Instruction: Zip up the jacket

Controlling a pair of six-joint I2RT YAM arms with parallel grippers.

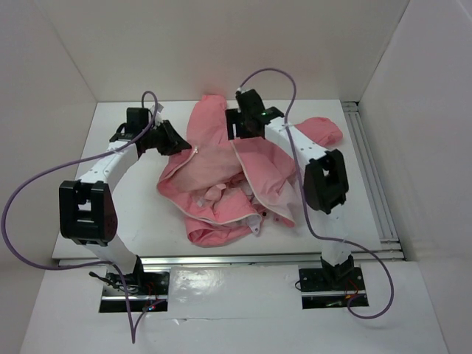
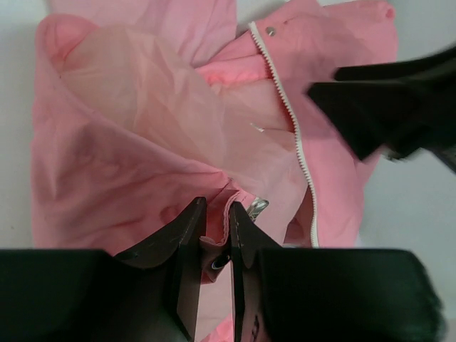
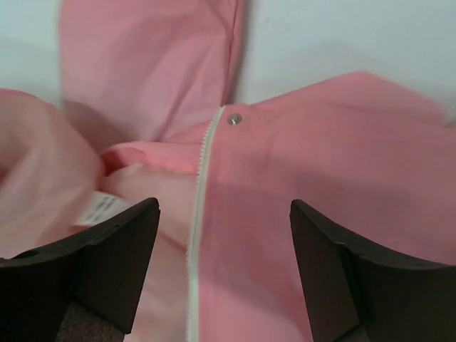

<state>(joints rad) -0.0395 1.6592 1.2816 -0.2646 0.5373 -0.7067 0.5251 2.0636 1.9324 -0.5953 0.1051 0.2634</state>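
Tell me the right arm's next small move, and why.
Probably lower the right gripper and close on the white zipper edge just below the snap. Its fingers stand open astride that edge, while the left gripper pinches the jacket fabric.

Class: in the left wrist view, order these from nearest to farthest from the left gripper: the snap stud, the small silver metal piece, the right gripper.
1. Small silver metal piece, just right of the left gripper pinching the jacket.
2. Right gripper, upper right.
3. Snap stud, top centre, by the white zipper edging.
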